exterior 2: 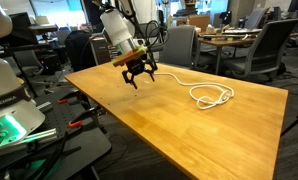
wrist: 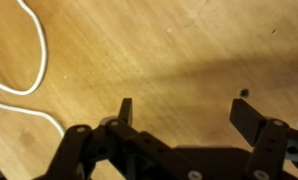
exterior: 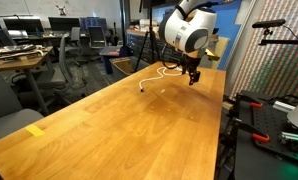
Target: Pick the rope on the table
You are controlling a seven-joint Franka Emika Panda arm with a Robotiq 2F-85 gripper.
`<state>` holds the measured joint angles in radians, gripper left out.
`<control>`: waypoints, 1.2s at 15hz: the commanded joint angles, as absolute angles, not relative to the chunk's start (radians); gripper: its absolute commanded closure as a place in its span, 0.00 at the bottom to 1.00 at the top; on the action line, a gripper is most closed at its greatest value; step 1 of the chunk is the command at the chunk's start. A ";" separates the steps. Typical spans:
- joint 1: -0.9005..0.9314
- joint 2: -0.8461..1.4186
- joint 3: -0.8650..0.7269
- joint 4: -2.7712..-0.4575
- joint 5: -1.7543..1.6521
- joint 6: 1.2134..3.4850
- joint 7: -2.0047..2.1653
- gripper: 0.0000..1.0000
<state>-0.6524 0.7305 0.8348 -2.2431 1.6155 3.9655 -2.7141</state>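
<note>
Hovering low over the bench, the claw is spread wide and empty. The rope lies looped on the wood beside it. Best bet: straddle one strand squarely, drop straight down, then squeeze.

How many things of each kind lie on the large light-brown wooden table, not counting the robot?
Long thin white rope: 1
Small yellow tape mark: 1
Total: 2
</note>
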 commanded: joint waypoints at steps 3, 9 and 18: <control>-0.497 0.626 0.673 -2.282 1.726 3.855 -2.723 0.00; -0.620 0.634 0.760 -2.259 1.718 3.879 -2.769 0.00; -0.788 0.438 0.867 -2.159 1.861 3.952 -2.760 0.00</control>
